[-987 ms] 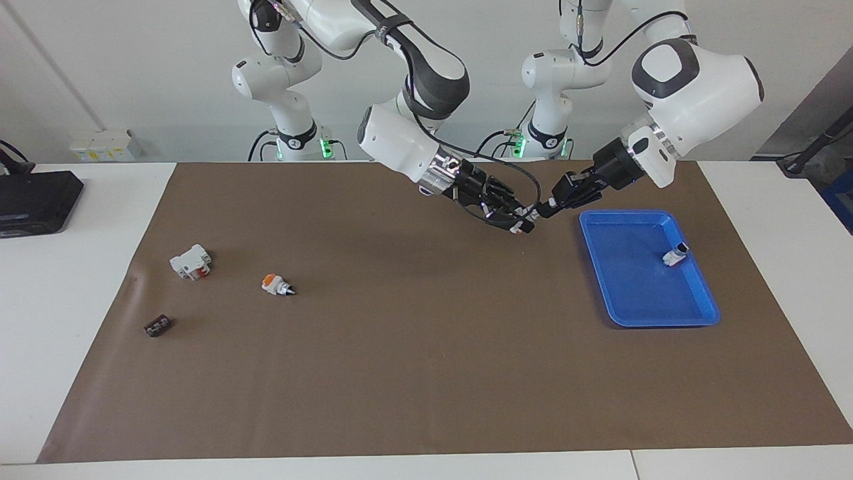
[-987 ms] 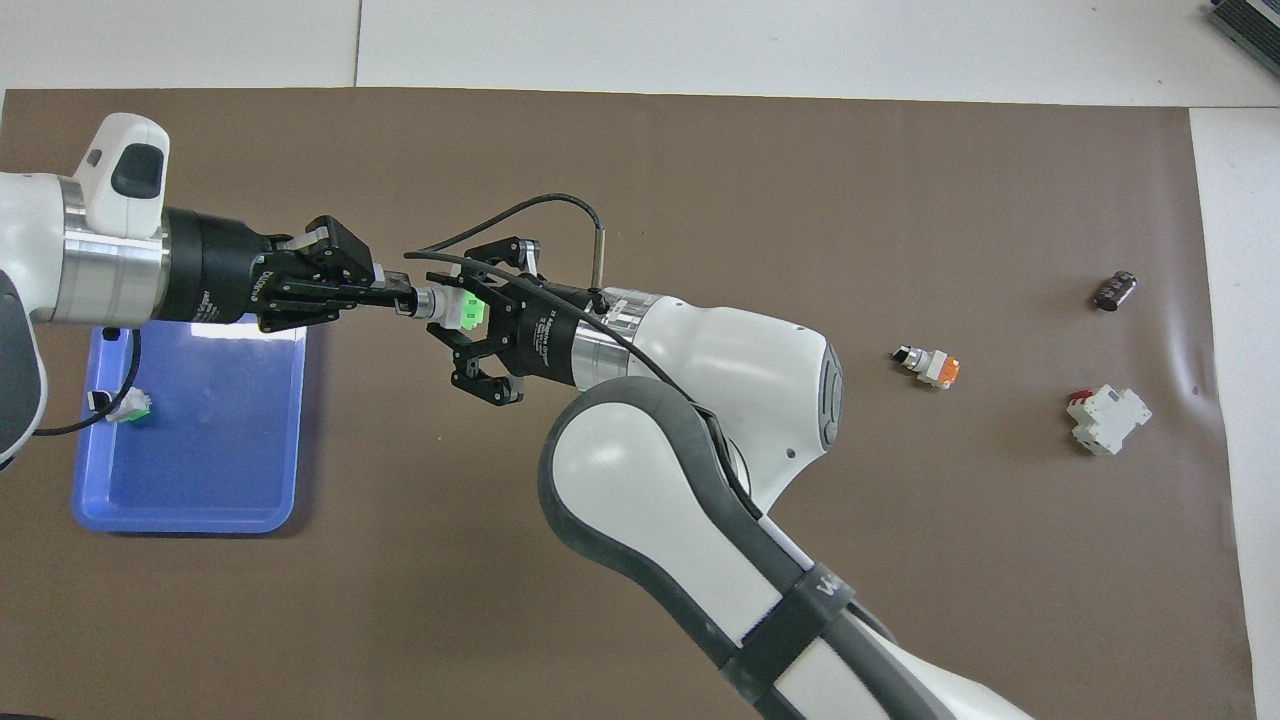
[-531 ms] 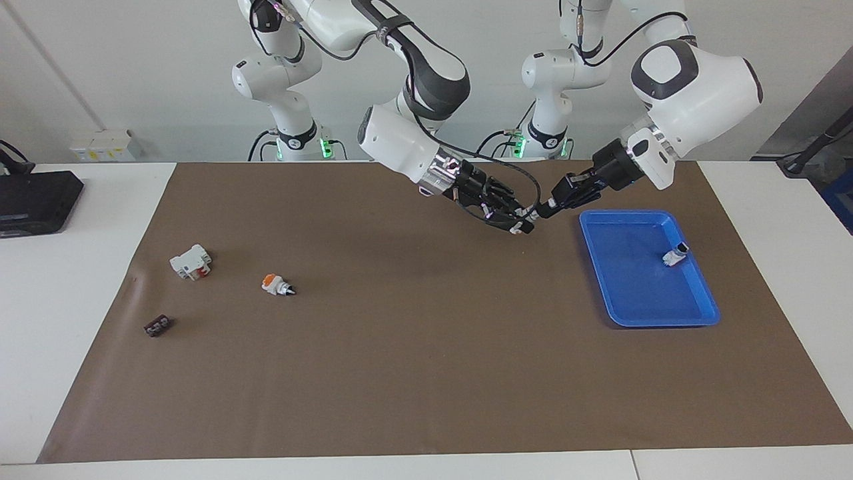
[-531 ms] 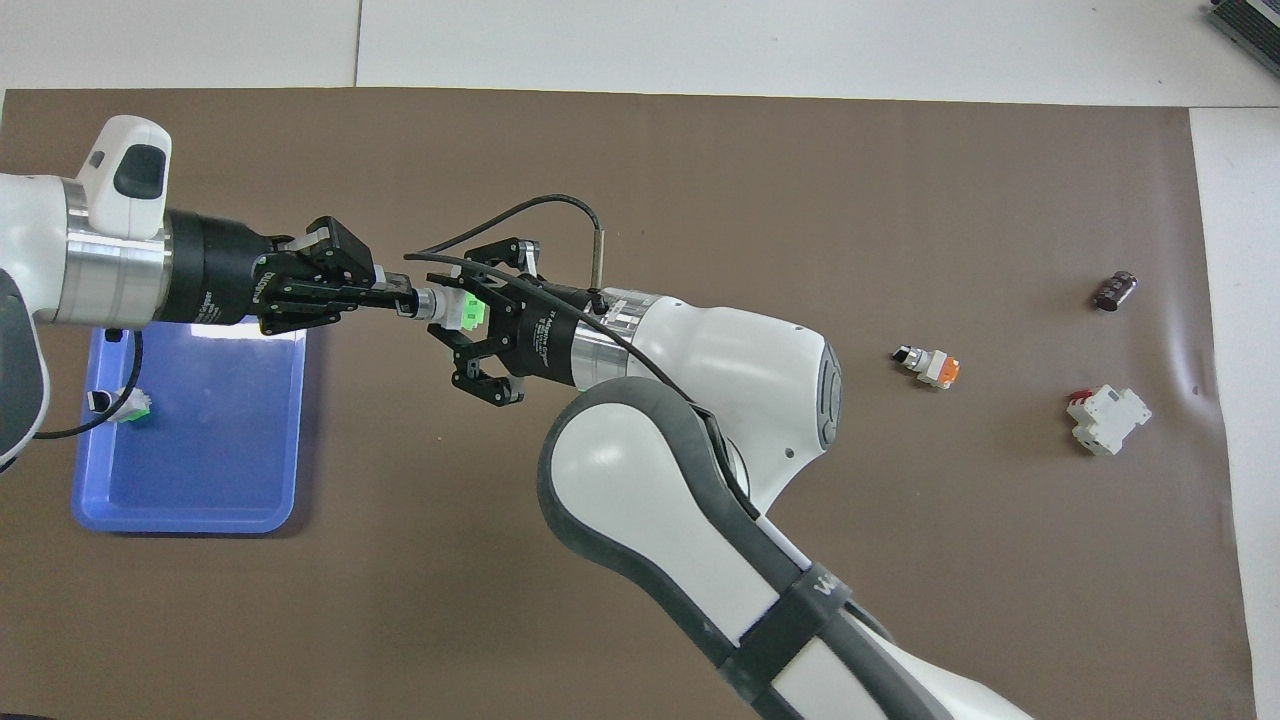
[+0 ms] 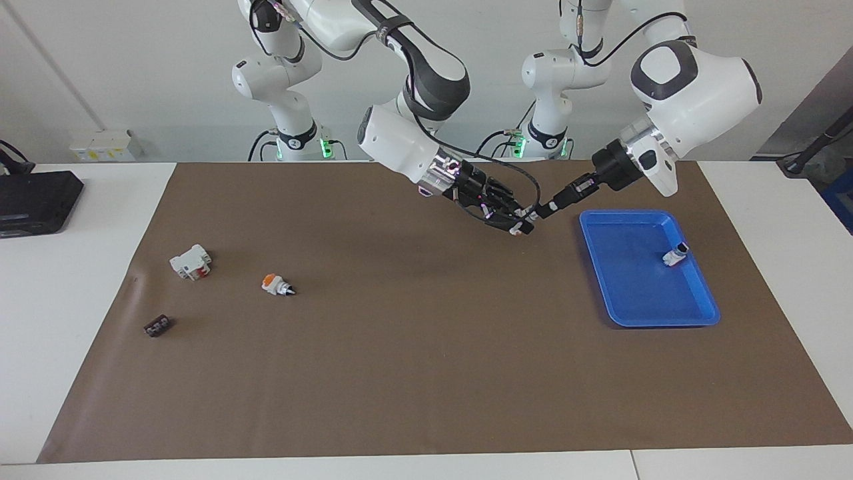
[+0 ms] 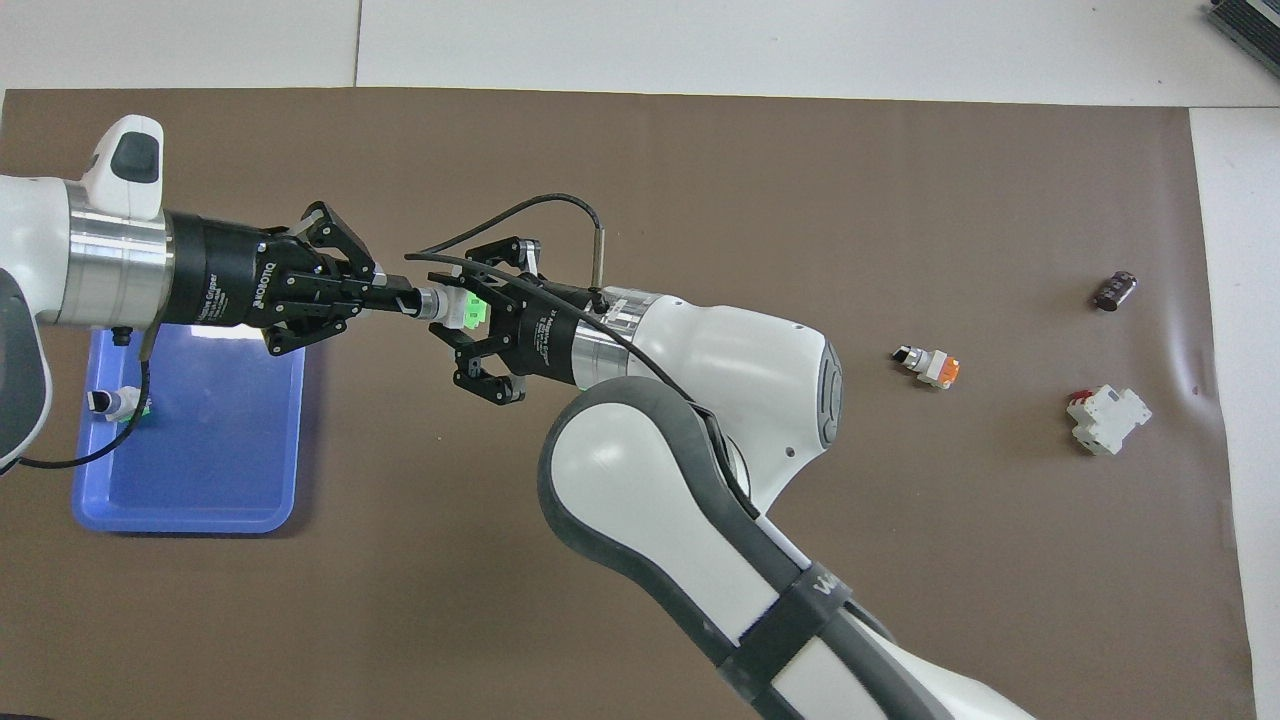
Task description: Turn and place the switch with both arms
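Switch (image 6: pixel 458 308) gripped between both pincers

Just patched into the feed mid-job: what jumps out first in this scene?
The two grippers meet tip to tip in mid-air over the brown mat, beside the blue tray: the right gripper clamps the switch by its green end while the left gripper pinches its knob. A second green-ended switch lies in the tray.

My own right gripper (image 5: pixel 521 223) hides most of the small white selector switch with the bright green block (image 6: pixel 462 306) in the facing view. Overhead, my left arm runs off the picture's edge, and my left gripper (image 6: pixel 400 298) covers the switch's knob end.
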Tool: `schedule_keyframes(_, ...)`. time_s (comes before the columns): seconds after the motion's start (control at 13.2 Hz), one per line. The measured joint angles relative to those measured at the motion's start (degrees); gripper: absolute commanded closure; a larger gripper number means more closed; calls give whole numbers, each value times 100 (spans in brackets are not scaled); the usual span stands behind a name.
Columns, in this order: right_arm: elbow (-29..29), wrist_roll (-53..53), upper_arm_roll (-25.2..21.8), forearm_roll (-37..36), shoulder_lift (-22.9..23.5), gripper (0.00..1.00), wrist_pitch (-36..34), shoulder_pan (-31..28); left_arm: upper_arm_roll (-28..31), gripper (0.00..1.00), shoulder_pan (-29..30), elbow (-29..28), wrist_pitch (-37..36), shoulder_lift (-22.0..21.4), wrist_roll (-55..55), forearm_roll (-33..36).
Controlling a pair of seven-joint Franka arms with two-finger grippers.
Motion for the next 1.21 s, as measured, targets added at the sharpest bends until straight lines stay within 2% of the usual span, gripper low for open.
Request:
schedule_keyframes(0.53,8,0,-3,0,1,100,6,-16,-5,100,-20,-12,21,-15,-2527,65)
schedule_keyframes(0.83,-6,0,-4,-11,31,100,6,-15,-31,100,-219,-3,193,-88,-4337,706)
schedule_keyframes(1.21,5,0,-10,-13,39,100,14,-20,-33,100,-254,-8,224,-103,-5845,792)
